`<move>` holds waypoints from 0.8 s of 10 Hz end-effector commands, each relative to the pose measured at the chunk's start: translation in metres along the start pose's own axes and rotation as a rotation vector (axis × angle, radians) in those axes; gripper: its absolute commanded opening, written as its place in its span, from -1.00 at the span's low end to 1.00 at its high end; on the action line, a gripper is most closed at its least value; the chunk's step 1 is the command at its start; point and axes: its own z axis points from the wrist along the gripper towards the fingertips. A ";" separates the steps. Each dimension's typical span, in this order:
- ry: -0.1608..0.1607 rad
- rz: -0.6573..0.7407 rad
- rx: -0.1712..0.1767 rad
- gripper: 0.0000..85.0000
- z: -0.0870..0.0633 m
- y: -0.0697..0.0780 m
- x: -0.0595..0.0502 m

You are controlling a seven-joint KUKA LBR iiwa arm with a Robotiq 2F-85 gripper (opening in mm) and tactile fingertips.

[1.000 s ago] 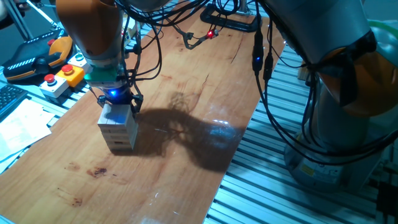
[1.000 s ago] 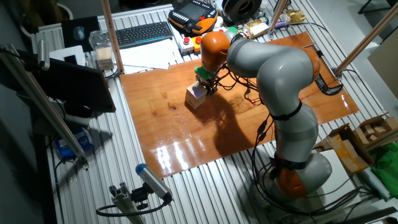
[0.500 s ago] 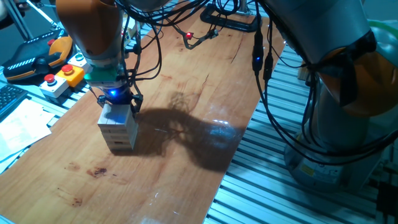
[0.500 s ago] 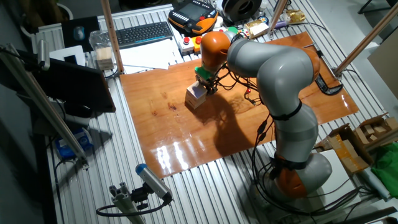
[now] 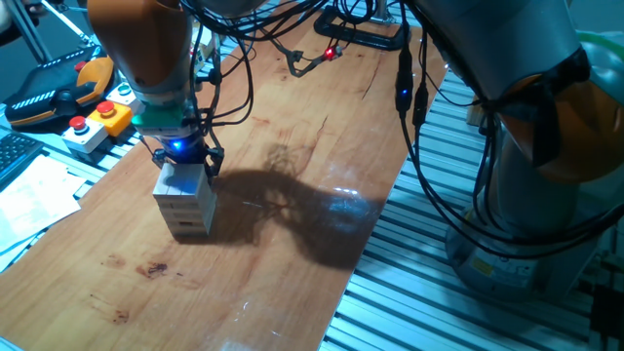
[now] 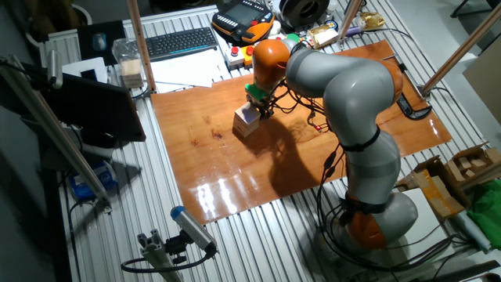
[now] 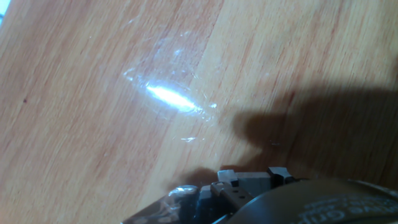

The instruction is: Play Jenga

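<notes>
Jenga (image 5: 185, 203): 1 small tower on table (image 5: 292, 185). Gripper (image 5: 181, 168) at its top; grip state not discernible. Risk: a sideways nudge could topple the tower.

I have the arm (image 6: 344, 86) bent over the table from its base (image 6: 376, 219) off the right-hand edge, grey links with orange joints, the wrist (image 5: 141, 44) pointing straight down near the middle of the opposite long edge of the wooden surface. The gripper (image 5: 181, 161) hangs vertical under a green ring with a blue light glowing at its body. Its dark fingers (image 5: 210, 161) sit low, but I cannot tell how the jaws stand. In the hand view I only get the gripper body (image 7: 249, 186) along the bottom edge.
</notes>
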 end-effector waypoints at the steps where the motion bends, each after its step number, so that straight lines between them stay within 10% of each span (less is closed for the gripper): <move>1: 0.000 0.000 0.000 -0.98 0.000 0.000 0.000; 8: -0.001 0.002 -0.002 -0.98 0.000 0.001 -0.002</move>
